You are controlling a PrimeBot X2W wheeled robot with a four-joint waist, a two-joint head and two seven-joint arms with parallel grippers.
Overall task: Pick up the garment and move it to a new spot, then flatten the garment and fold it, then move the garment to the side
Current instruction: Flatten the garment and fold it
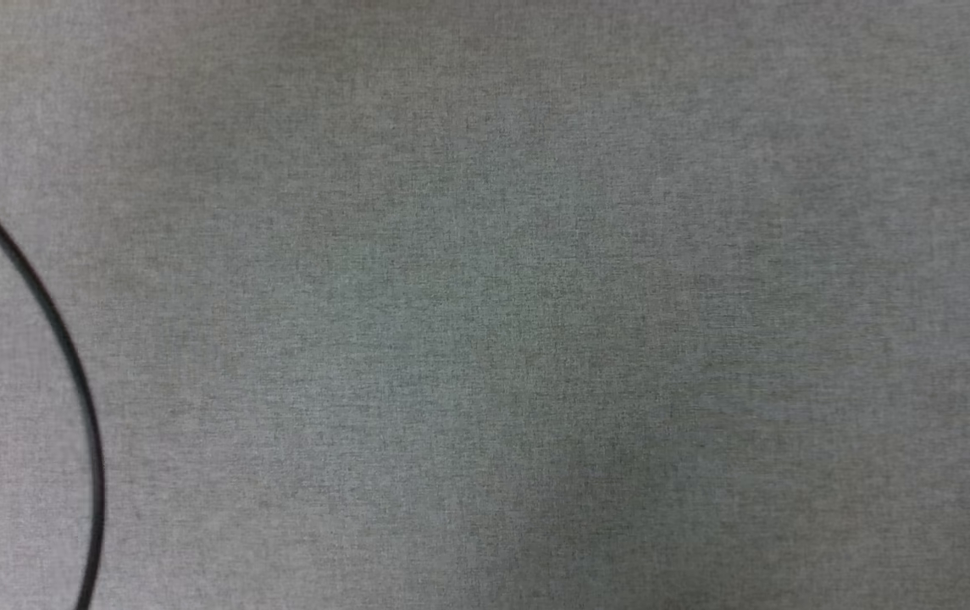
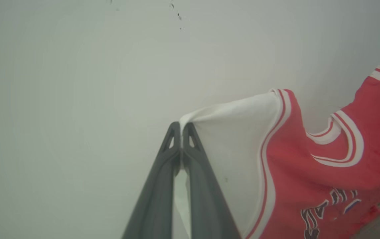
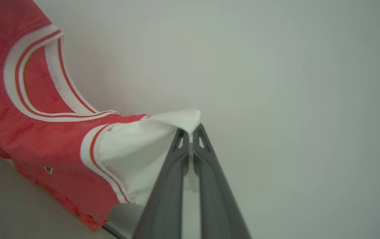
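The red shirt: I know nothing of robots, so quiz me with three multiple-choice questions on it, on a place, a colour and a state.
1. Where does the left pincer grip the shirt? A collar; B white sleeve; C hem.
2. The lettering's colour? A black; B green; C yellow.
3. The right pincer is: A wide open; B shut on the shirt; C holding a cup.
B: white sleeve cloth sits between its tips. A: dark letters on red. B: fingers closed on white cloth.
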